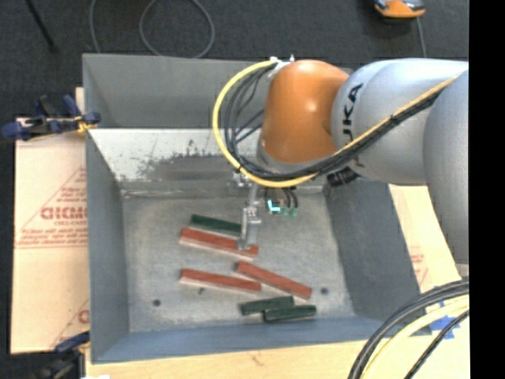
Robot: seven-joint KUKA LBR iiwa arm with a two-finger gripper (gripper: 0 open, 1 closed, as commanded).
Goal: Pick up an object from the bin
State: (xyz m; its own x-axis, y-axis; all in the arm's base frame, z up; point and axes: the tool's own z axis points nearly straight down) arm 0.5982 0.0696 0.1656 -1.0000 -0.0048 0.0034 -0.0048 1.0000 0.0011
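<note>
Dark floor with loose cables around a grey metal bin [102, 235]; bin floor speckled, a handful of bars lying on it.

Pincer [251, 239] sits low over the middle of the bin floor, tip at the right end of a red-brown bar [209, 240]. Seen from above it reads as one slim grey stem. Cannot tell how far it is open, nor whether it has hold of anything.

Bar: long, flat, thin, red-brown top face with a paler edge along its near side. Lies flat at mid-floor. Long axis runs left to right, right end angled slightly nearer.

Arm [410, 125]: comes in from the right, thick grey links, bent down over the far half of the bin. Wrist under a rounded orange cover [304, 109], with a yellow cable [225, 101] and dark ones looped on its left side. Pincer hangs about straight down from it.

Neighbours, going outward:
- dark green bar [213, 223] just beyond the red-brown one, roughly parallel to it.
- second red-brown bar [272, 279] nearer and to the right, slanting near-right.
- third red-brown bar [217, 280] nearer and left, close to level.
- two dark green bars [278, 310] side by side by the near wall.
</note>
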